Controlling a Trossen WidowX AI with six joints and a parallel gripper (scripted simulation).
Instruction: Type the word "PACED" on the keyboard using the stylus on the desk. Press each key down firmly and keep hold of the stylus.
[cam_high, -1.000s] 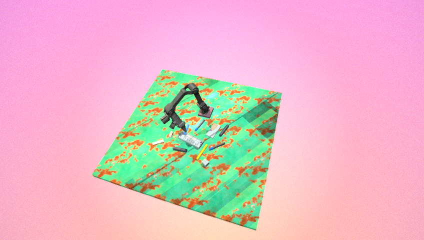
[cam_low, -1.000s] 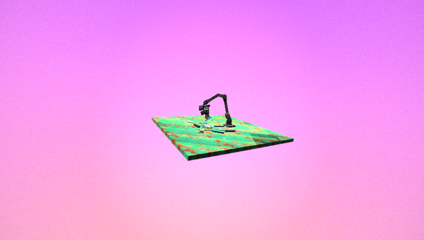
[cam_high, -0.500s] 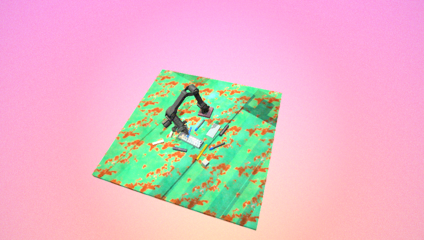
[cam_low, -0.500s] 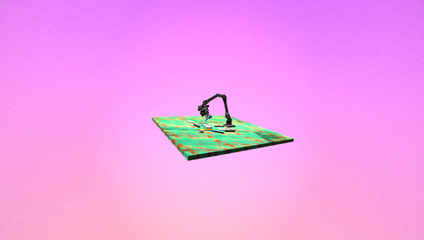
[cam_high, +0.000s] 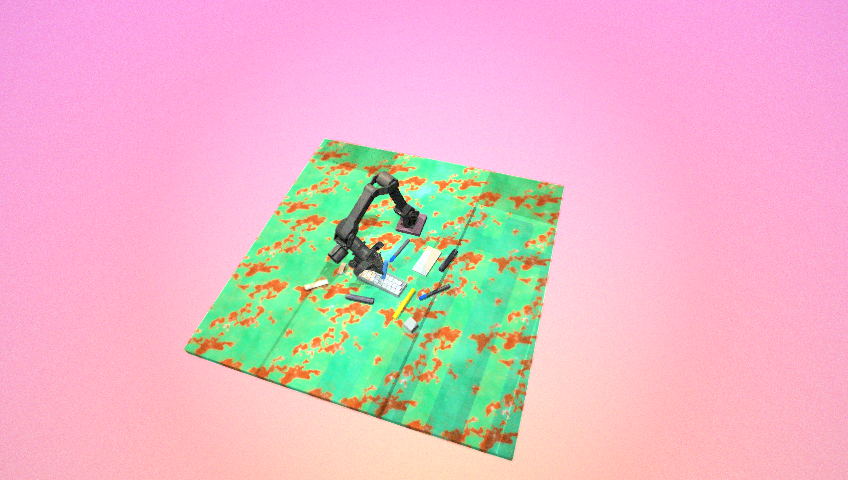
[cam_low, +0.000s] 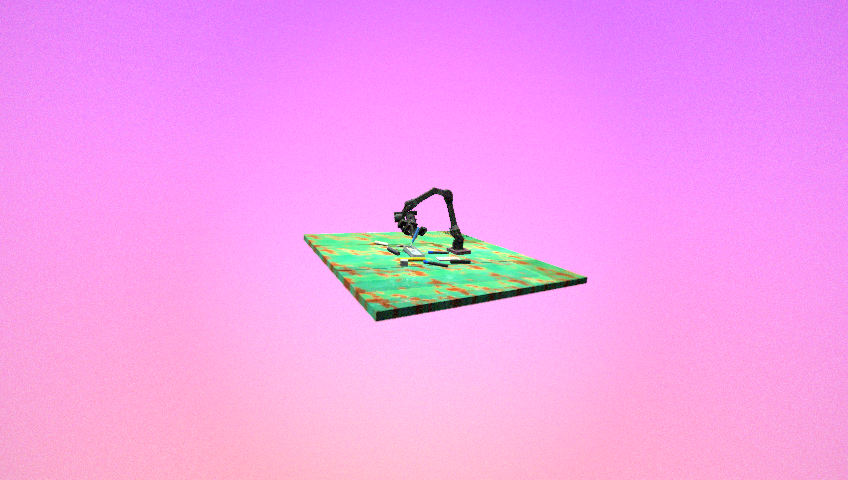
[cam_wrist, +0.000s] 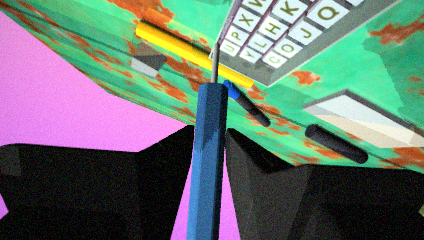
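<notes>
Pink haze surrounds one square green tabletop (cam_high: 333, 380) (cam_low: 505, 285) (cam_wrist: 345, 55) blotched with orange. One black arm (cam_high: 357, 217) (cam_low: 450, 209) rises from one maroon base plate (cam_high: 420, 230) (cam_low: 466, 251). Its gripper (cam_high: 383, 265) (cam_low: 417, 230) (cam_wrist: 210, 134) is clamped on one blue stylus (cam_high: 385, 268) (cam_low: 415, 236) (cam_wrist: 207, 150), which tilts over one keyboard (cam_high: 382, 282) (cam_low: 412, 251) (cam_wrist: 270, 75), metal tip foremost; whether the tip touches a key cannot be told.

Around the keyboard lie two blue-tipped dark pens, one nearer the base (cam_high: 399, 249) (cam_low: 438, 252) and one farther out (cam_high: 434, 292) (cam_low: 437, 263) (cam_wrist: 247, 104). Two dark rods lie well apart: one beside the notepad (cam_high: 448, 259) (cam_low: 448, 259) (cam_wrist: 336, 143), the other on the keyboard's far side (cam_high: 359, 298) (cam_low: 393, 251). There are also one yellow stick (cam_high: 404, 303) (cam_low: 416, 258) (cam_wrist: 195, 52), one pale cube (cam_high: 410, 324) (cam_low: 404, 262) (cam_wrist: 146, 66) near it, one white notepad (cam_high: 426, 260) (cam_low: 443, 258) (cam_wrist: 365, 120), one long whitish block (cam_high: 315, 284) (cam_low: 380, 242) and one small tan block (cam_high: 341, 268).
</notes>
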